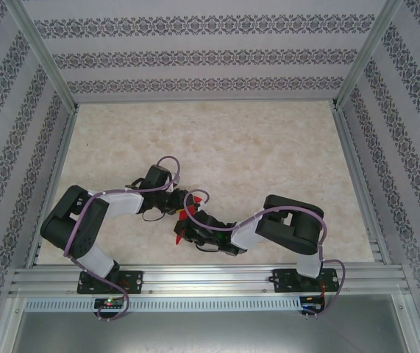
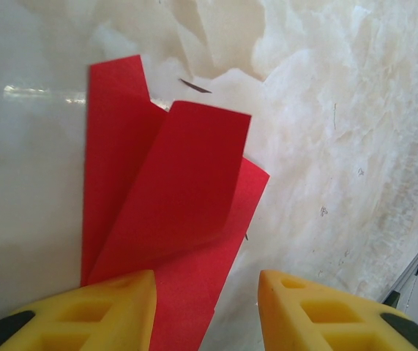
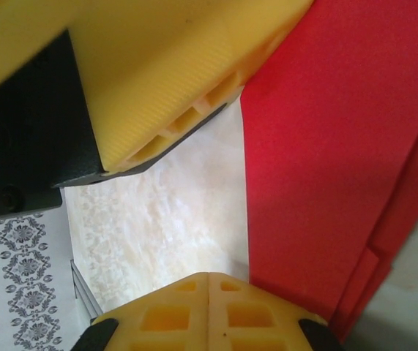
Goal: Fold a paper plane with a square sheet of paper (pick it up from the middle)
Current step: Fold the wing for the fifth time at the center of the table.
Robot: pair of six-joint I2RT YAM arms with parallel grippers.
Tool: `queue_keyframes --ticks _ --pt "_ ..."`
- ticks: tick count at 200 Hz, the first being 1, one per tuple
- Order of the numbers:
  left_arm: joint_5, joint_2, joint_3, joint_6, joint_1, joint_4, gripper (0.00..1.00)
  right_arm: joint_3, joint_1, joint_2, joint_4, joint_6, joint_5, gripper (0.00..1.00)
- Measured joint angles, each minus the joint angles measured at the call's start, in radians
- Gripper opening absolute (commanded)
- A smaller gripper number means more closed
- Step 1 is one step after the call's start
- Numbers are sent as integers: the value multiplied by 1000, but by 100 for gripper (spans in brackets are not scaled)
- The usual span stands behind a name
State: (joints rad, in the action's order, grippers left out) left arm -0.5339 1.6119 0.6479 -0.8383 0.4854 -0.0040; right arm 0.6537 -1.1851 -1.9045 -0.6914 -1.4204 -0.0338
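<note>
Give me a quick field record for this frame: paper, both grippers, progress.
paper: red paper sheet, partly folded, flaps overlapping, one curling up
place: over the marbled table, near its front edge, where the arms meet
left gripper: open, sheet's lower end runs between its jaws
right gripper: shut, no paper visible between its jaws, sheet close beside
progress: not yet a plane

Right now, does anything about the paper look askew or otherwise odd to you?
Yes: the red paper is folded unevenly; its upper flap curls up instead of lying flat, and the layers' edges do not line up.
</note>
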Motion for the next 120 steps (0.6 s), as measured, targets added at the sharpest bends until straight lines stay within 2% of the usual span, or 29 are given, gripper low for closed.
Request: queue_keyframes --ticks 58,120 --pt "0 0 0 0 0 0 43 1 -40 81 103 8 -17 4" --pt "-2 1 0 0 0 0 43 34 -59 3 77 -38 -18 2"
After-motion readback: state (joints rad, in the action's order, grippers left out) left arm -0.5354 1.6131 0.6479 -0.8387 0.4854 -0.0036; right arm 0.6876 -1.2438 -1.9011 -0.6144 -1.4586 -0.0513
